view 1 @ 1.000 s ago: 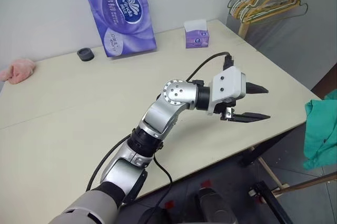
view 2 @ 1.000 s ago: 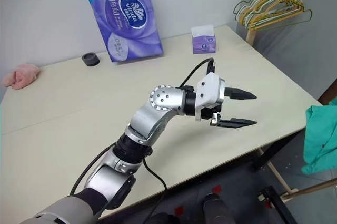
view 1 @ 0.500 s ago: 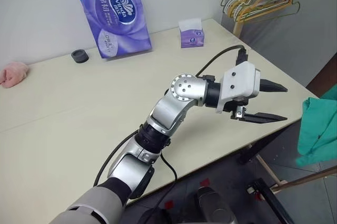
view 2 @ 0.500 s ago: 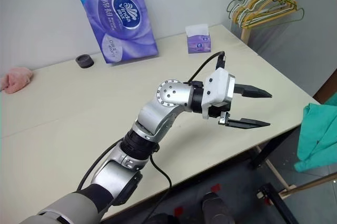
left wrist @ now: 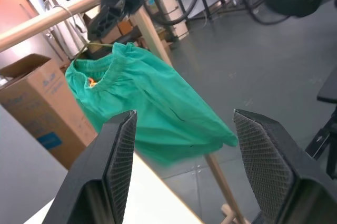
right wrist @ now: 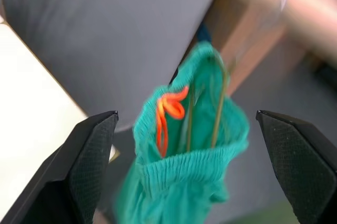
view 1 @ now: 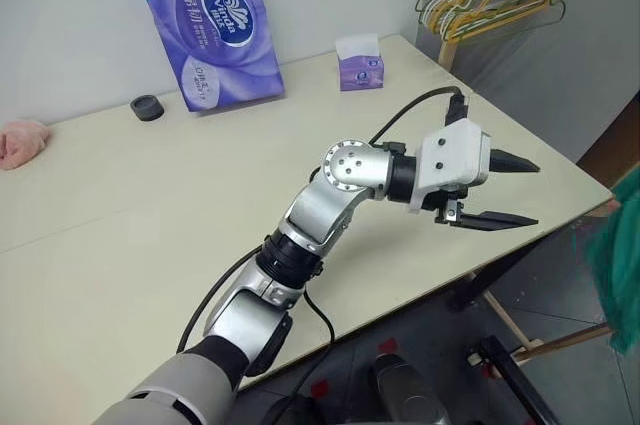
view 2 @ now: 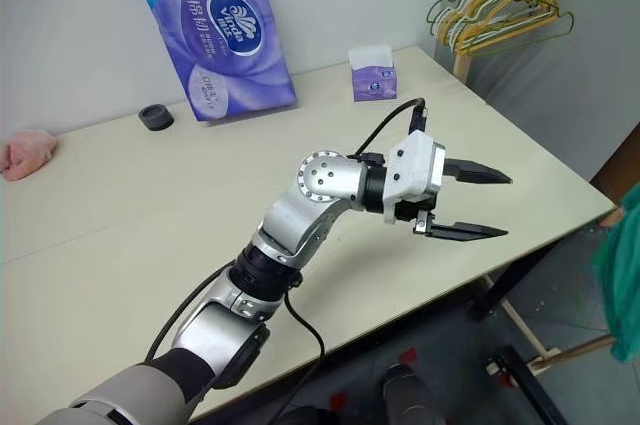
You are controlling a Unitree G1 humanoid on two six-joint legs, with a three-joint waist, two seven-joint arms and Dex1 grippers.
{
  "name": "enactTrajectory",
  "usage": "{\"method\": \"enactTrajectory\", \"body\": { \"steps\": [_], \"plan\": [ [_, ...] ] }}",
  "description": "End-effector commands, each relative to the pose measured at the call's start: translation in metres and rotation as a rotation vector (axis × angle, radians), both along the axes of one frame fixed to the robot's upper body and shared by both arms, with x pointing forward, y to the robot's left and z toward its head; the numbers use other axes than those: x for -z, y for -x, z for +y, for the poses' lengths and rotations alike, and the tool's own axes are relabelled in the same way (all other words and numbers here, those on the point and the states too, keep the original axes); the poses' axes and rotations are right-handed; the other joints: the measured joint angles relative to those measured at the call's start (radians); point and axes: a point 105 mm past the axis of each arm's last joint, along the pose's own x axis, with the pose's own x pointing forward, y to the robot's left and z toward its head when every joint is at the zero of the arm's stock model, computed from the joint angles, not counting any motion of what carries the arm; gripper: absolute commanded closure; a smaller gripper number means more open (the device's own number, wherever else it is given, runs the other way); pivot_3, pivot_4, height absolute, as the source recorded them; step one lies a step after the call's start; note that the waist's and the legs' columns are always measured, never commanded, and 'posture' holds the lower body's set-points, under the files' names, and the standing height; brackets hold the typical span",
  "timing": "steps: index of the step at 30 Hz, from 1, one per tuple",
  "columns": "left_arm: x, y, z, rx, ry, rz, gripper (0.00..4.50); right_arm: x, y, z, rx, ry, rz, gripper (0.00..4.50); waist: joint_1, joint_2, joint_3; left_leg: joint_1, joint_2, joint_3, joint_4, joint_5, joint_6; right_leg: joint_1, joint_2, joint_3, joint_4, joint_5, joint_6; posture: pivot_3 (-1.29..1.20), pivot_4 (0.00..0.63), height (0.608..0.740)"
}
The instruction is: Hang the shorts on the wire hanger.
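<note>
The left gripper [view 1: 505, 191] reaches out level towards the table's [view 1: 120, 205] right edge, fingers spread and empty. The right gripper [right wrist: 189, 145] also stands wide open, gripping nothing. Between its fingers the green shorts [right wrist: 184, 166] hang with the thin wire hanger [right wrist: 218, 105] inside the waistband, beside an orange drawstring [right wrist: 166, 110]. The shorts dangle from a wooden rail [left wrist: 47, 18] just off the table's corner. On the table behind: a purple tissue pack [view 1: 210, 30], a small tissue box [view 1: 358, 63], a black cap [view 1: 147, 107], a pink cloth [view 1: 20, 140]. Coloured hangers [view 1: 490, 0] hang on a rack.
</note>
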Motion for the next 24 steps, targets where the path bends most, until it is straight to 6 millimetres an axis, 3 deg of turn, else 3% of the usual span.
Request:
{"method": "enactTrajectory", "body": {
  "steps": [1,7,10,16,19,24],
  "plan": [
    [-0.008,-0.006,0.004,-0.050,0.022,-0.054,1.41,-0.024,-0.007,0.030,-0.096,0.241,-0.075,0.02,-0.002,0.000,0.000,0.000,0.000,0.000,0.000,0.000,0.000,0.000,0.000,0.000,0.000,0.000,0.000,-0.34,0.142,0.740],
    [-0.001,-0.030,0.024,-0.204,0.021,-0.036,1.41,0.010,-0.036,0.091,-0.337,0.209,-0.084,0.02,-0.002,-0.002,0.000,0.000,0.001,-0.001,0.000,0.000,0.000,0.000,0.000,0.000,0.000,0.000,0.000,-0.29,0.129,0.740],
    [0.008,-0.054,0.055,-0.397,0.031,0.013,1.41,0.050,-0.052,0.141,-0.533,0.087,-0.070,0.02,-0.001,-0.003,0.000,0.000,0.001,-0.002,0.000,0.000,0.000,0.000,-0.001,0.000,0.001,0.000,0.000,-0.26,0.125,0.740],
    [0.029,-0.082,0.110,-0.721,0.045,0.099,1.41,0.086,-0.063,0.200,-0.752,0.003,-0.110,0.02,0.042,-0.004,-0.004,-0.005,0.002,-0.006,0.002,0.001,-0.002,-0.009,-0.002,-0.004,0.003,0.001,-0.001,-0.21,0.116,0.740],
    [0.056,-0.102,0.173,-1.121,0.100,0.155,1.41,0.115,-0.070,0.237,-0.870,-0.076,-0.146,0.02,0.069,-0.007,-0.008,-0.008,0.002,-0.006,0.002,0.003,-0.006,-0.013,-0.005,-0.004,0.004,0.007,-0.007,-0.17,0.107,0.740],
    [0.094,-0.096,0.248,-1.578,0.270,0.304,1.41,0.145,-0.079,0.268,-0.951,-0.201,-0.190,0.02,0.126,-0.010,-0.010,-0.010,0.001,-0.008,0.001,0.002,-0.007,-0.015,-0.006,-0.005,0.004,0.007,-0.008,-0.09,0.088,0.740]
  ]
}}
